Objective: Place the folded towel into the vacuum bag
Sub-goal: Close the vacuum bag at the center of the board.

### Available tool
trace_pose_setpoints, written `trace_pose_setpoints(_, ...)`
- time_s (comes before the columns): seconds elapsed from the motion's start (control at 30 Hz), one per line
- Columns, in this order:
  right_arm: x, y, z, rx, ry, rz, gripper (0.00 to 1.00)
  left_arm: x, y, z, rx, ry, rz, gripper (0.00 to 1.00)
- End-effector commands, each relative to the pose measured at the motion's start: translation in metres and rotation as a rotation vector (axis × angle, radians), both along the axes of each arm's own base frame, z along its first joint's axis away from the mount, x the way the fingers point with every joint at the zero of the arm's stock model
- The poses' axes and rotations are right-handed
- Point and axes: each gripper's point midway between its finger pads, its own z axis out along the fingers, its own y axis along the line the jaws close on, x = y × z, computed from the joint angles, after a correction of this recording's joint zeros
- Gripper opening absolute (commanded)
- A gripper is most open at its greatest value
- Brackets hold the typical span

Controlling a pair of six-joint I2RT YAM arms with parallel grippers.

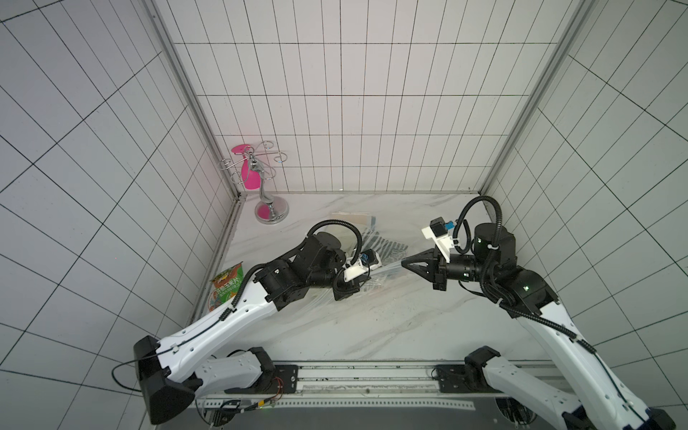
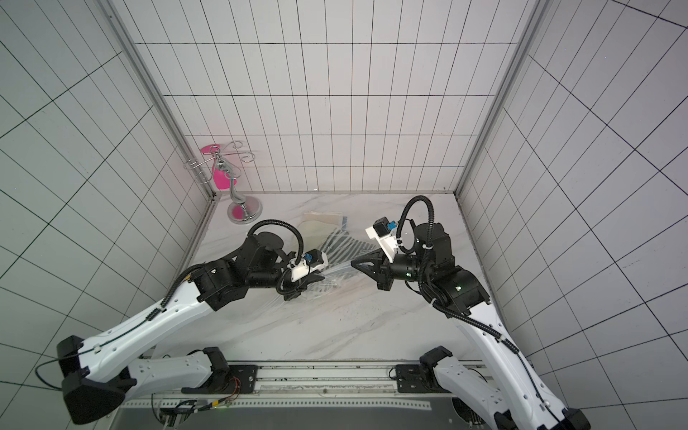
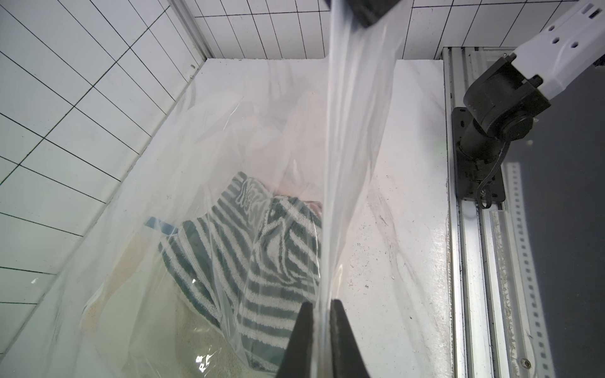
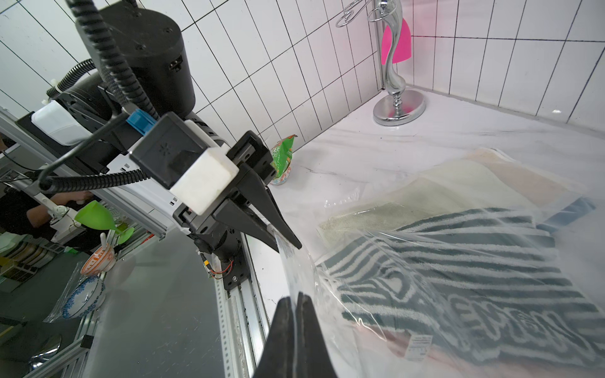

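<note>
The vacuum bag (image 1: 389,268) (image 2: 337,271) is clear crinkly plastic lying on the marble table, its near edge stretched taut between both grippers. My left gripper (image 3: 320,304) (image 1: 374,286) is shut on that edge, a thin sheet pinched between its fingers. My right gripper (image 4: 297,296) (image 1: 404,263) is shut on the same edge, facing the left gripper (image 4: 294,243) a short way off. The folded towel (image 3: 262,248) (image 4: 458,261) (image 1: 387,250), dark green and white striped, lies beneath the lifted plastic and shows through it. A cream cloth (image 4: 425,193) lies beside it in the bag.
A chrome stand (image 1: 271,210) with a pink spatula stands in the back left corner. A green and orange snack packet (image 1: 225,286) leans on the left wall. Tiled walls close three sides. A metal rail (image 1: 368,376) runs along the table's front edge.
</note>
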Motion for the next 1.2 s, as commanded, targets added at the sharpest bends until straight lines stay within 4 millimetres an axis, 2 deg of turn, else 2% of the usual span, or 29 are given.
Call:
trace_pose_setpoints(0.0,-0.016,-0.018,0.093,0.169,-0.298,-0.028,0.00,-0.029,0.082,-0.086,0.426,0.243,0.102,0.00)
trace_pose_setpoints(0.1,-0.016,-0.007,0.058,0.099,-0.208,0.014,0.01,-0.036,0.060,-0.070,0.340,0.217,-0.001,0.00)
trace_pose_setpoints(0.27,-0.029,0.012,0.006,-0.137,-0.171,0.084,0.29,-0.035,0.040,-0.047,0.220,0.100,-0.052,0.00)
trace_pose_setpoints(0.37,-0.033,0.020,-0.009,-0.195,-0.160,0.116,0.44,-0.033,0.033,-0.033,0.152,0.039,-0.073,0.00)
trace_pose_setpoints(0.57,-0.032,0.043,-0.034,-0.219,-0.124,0.132,0.55,-0.035,0.023,-0.019,0.081,0.018,-0.111,0.00)
trace_pose_setpoints(0.67,-0.031,0.051,-0.036,-0.197,-0.112,0.122,0.60,-0.037,0.020,-0.015,0.055,0.019,-0.127,0.00)
trace_pose_setpoints(0.9,-0.027,0.062,-0.055,-0.244,-0.072,0.144,0.59,-0.037,0.016,-0.002,0.017,-0.014,-0.144,0.00)
trace_pose_setpoints(1.03,-0.025,0.071,-0.074,-0.278,-0.043,0.152,0.56,-0.033,0.014,0.002,0.012,-0.037,-0.137,0.00)
trace_pose_setpoints(1.1,-0.023,0.073,-0.078,-0.284,-0.051,0.145,0.50,-0.031,0.014,0.001,0.016,-0.041,-0.130,0.00)
trace_pose_setpoints(1.17,-0.022,0.075,-0.072,-0.259,-0.070,0.143,0.33,-0.030,0.013,-0.001,0.023,-0.032,-0.129,0.00)
